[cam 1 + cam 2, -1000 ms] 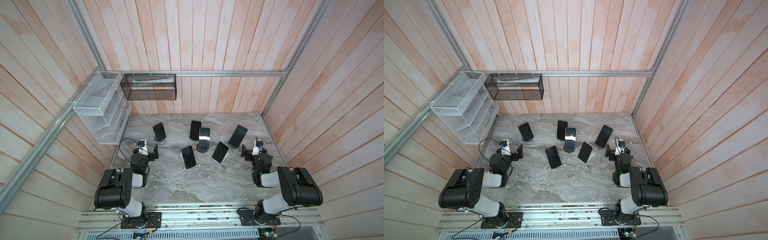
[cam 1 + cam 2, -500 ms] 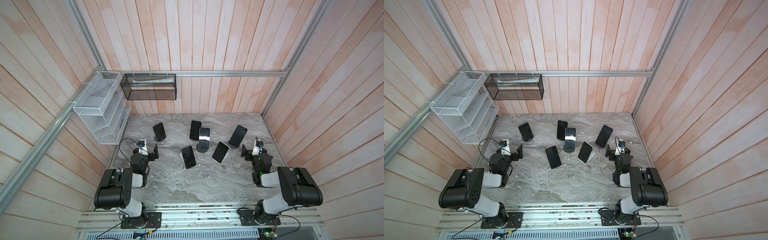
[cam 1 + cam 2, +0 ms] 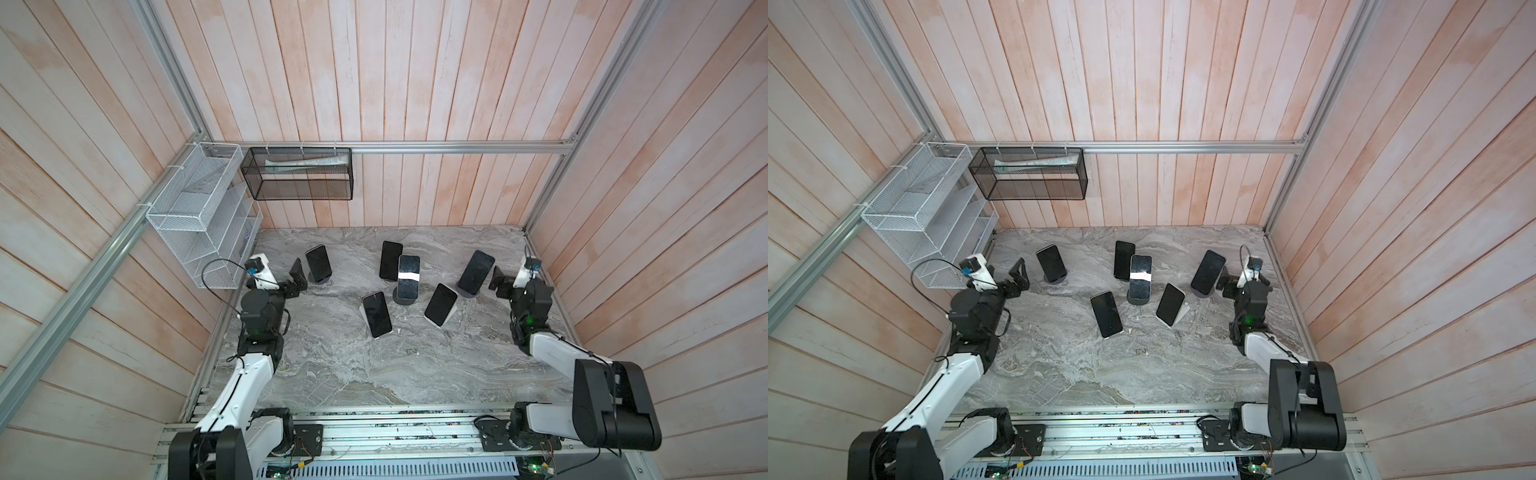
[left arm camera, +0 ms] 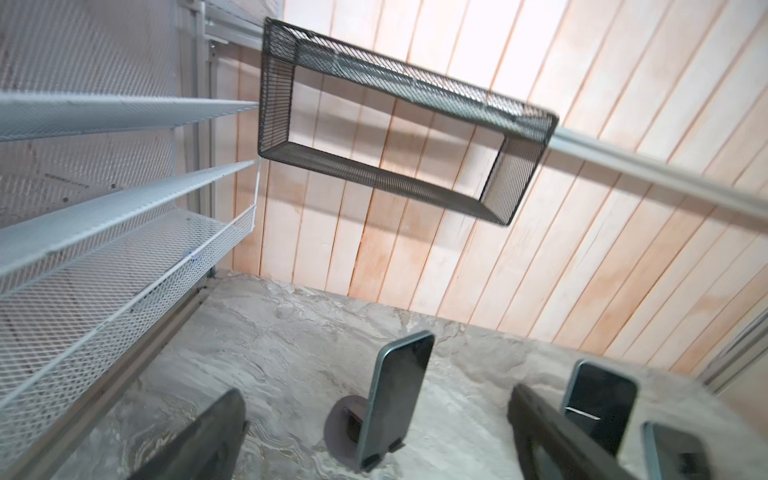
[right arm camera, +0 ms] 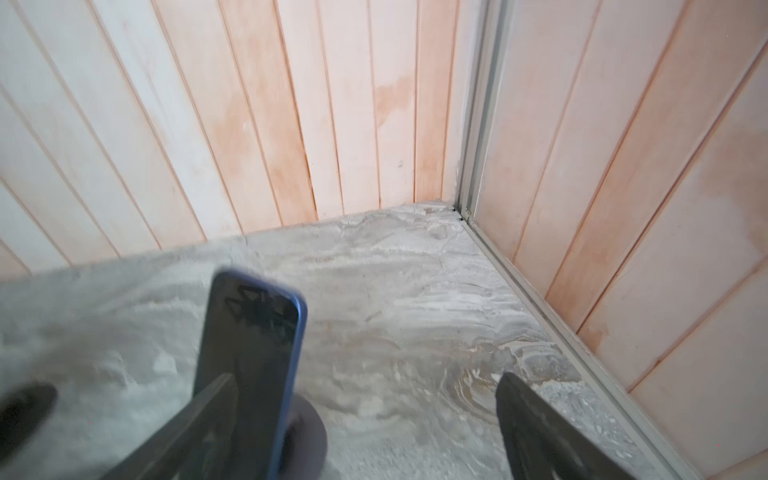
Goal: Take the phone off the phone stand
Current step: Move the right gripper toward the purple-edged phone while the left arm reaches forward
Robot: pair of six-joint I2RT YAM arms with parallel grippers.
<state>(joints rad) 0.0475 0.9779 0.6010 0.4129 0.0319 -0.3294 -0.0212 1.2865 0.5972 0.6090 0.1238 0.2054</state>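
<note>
Jaws stood wide on both, nothing held: left end effector (image 3: 293,279) sat beside left-edge phone (image 3: 318,263) on its stand (image 3: 323,279); right end effector (image 3: 500,283) beside right-edge phone (image 3: 476,272).

Left jaws nearer leftmost phone (image 3: 318,263), right jaws nearer rightmost phone (image 3: 476,272).

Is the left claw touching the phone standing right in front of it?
Apart. In the left wrist view the phone stands between the open fingers of the left claw, and the marble table shows on both sides of it.
</note>
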